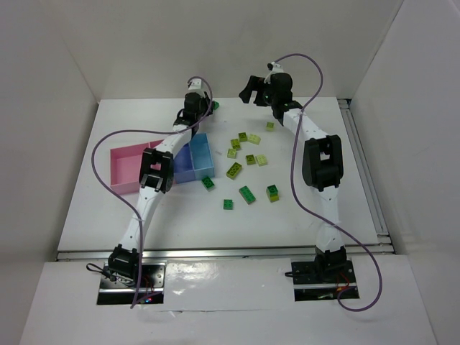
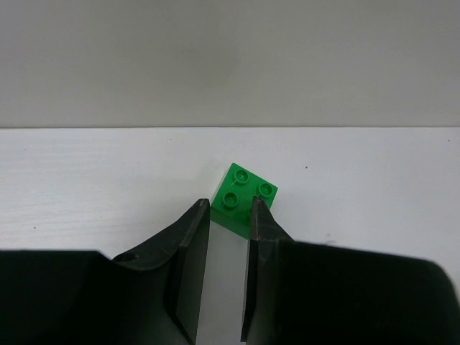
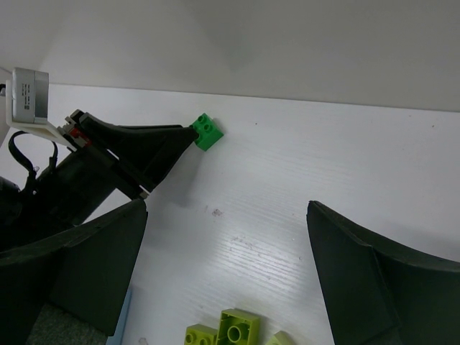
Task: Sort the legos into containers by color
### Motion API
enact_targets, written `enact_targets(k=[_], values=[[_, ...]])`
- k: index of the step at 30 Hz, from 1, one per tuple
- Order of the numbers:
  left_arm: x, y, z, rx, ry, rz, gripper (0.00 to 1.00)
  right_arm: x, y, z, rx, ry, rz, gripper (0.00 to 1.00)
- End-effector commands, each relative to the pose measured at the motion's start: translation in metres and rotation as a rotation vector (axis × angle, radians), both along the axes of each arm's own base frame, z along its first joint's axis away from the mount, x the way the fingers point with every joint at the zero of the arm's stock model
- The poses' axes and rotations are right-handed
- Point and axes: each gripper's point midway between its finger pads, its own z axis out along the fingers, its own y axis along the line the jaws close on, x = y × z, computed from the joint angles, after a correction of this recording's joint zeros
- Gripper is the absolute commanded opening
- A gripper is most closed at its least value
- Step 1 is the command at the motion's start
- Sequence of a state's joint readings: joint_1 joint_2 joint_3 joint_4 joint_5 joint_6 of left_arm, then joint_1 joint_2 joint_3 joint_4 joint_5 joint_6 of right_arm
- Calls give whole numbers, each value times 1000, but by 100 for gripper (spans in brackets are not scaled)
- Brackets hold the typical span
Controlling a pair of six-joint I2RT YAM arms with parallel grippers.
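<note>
I work from the white desk [image 1: 345, 187] inward. The containers [image 1: 128, 169] sit at its left, pink beside blue, and no brick shows in the parts the left arm leaves uncovered. The right end effector [image 3: 227, 208] hangs over the far middle of the desk, spread wide and holding nothing. The left end effector [image 2: 230, 208] reaches to the far edge, its fingers parted only narrowly and gripping nothing that I can see. Its tips sit at the near corner of a lone green brick [image 2: 244, 198], well apart from the loose bricks [image 1: 234, 170] scattered mid-desk. The brick sits corner-on to me, so I judge a pinch here would skid it. I'd widen slightly, turn the wrist to face its flat sides, push forward until the walls lie between the pads, then close.
</note>
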State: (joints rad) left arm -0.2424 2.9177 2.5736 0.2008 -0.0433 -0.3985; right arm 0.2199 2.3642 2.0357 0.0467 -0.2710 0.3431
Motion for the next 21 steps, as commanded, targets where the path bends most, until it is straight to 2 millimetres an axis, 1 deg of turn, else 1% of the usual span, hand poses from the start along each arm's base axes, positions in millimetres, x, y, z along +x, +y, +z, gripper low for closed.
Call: enact_targets(k=[1, 3, 4, 7, 8, 9, 11, 12, 13, 14, 15, 16, 18, 19, 21], values=[[-4, 1, 22, 3, 10, -24, 32, 6, -1, 38, 21, -88, 4, 99], [-7, 0, 23, 13, 21, -35, 32, 6, -1, 38, 21, -88, 4, 99], [-7, 0, 23, 13, 21, -35, 32, 4, 5, 38, 21, -88, 14, 99], [-8, 1, 27, 22, 21, -37, 30, 5, 4, 38, 19, -88, 5, 99], [-8, 1, 33, 20, 12, -37, 30, 5, 4, 38, 19, -88, 5, 99], [-9, 1, 29, 22, 21, -37, 30, 5, 4, 38, 19, -88, 5, 99], [-10, 0, 43, 18, 11, -46, 29, 5, 4, 38, 19, -88, 5, 99], [-12, 1, 35, 31, 31, -48, 29, 4, 4, 44, 21, -97, 5, 99], [-14, 1, 39, 31, 29, -48, 29, 4, 4, 44, 21, -97, 5, 99], [-16, 0, 38, 32, 45, -57, 28, 4, 4, 44, 21, -97, 5, 99], [-18, -2, 48, 27, 35, -71, 26, 4, 4, 44, 21, -97, 5, 99], [-24, -4, 41, 29, 67, -87, 26, 3, 4, 50, 23, -106, 5, 99], [-29, -6, 43, 18, 89, -103, 25, 3, 4, 50, 23, -106, 5, 99], [-34, -7, 45, 17, 101, -114, 23, -1, 9, 52, 24, -106, 14, 99], [-41, -13, 46, -11, 125, -144, 22, -3, 9, 54, 24, -106, 14, 99]])
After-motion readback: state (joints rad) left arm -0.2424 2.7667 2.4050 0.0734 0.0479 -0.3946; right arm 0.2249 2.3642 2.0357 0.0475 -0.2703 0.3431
